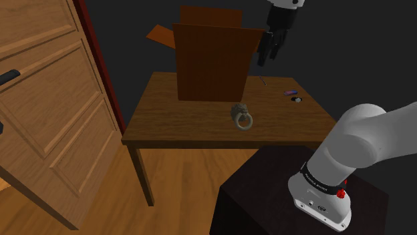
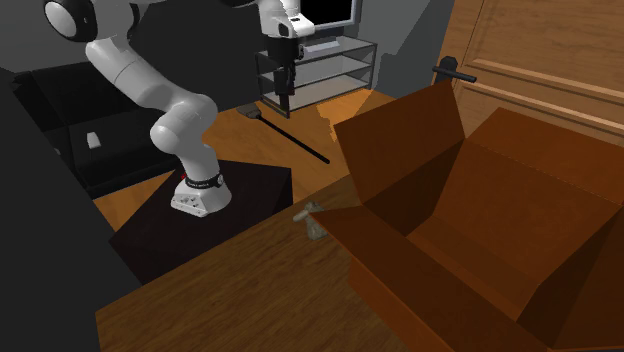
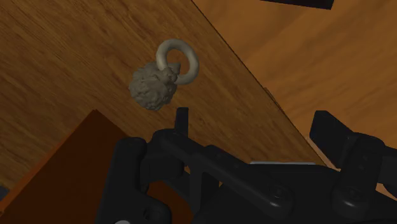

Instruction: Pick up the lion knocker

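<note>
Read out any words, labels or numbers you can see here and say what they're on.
No text can be read.
Black band round the arm's base: pale lettering, too small to read.
Box, lion knocker, table: no markings show.

A brown wooden table (image 1: 187, 115) stands on an orange-brown wood floor (image 1: 180, 181); a panelled wooden door (image 1: 47, 113) stands at the shoulder view's left, a dim dark grey wall (image 1: 133, 40) far behind
</note>
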Controlling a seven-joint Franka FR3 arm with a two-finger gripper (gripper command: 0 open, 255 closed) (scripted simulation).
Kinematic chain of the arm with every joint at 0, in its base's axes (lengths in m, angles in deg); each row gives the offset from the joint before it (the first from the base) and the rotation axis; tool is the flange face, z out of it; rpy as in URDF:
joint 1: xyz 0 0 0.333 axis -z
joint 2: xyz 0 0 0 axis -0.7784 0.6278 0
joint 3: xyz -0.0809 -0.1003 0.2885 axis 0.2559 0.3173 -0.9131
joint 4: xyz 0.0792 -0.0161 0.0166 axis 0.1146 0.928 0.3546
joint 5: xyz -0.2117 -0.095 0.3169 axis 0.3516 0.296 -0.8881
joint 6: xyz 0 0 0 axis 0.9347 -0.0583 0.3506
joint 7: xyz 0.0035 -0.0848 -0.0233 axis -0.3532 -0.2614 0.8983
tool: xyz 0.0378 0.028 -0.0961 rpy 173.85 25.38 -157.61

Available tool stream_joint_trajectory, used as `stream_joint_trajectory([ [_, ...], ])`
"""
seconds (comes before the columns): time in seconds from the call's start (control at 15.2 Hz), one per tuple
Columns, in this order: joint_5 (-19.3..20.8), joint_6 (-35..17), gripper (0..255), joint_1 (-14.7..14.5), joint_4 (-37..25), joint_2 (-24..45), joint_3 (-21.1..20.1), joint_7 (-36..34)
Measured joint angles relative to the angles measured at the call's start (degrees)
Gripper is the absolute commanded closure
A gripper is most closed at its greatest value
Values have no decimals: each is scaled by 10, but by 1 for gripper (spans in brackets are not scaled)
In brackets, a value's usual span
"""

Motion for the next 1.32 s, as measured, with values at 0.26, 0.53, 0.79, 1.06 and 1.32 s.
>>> stream_joint_trajectory([
  [0.26,-2,-34,0,12,19,23,-3,-27],
  [0.53,-3,-100,0,35,49,71,-8,-77],
  [0.79,-3,-166,0,58,69,130,-8,-126],
  [1.06,-2,-239,0,81,85,201,-7,-175],
  [1.32,-1,-302,0,101,89,272,-5,-225],
])
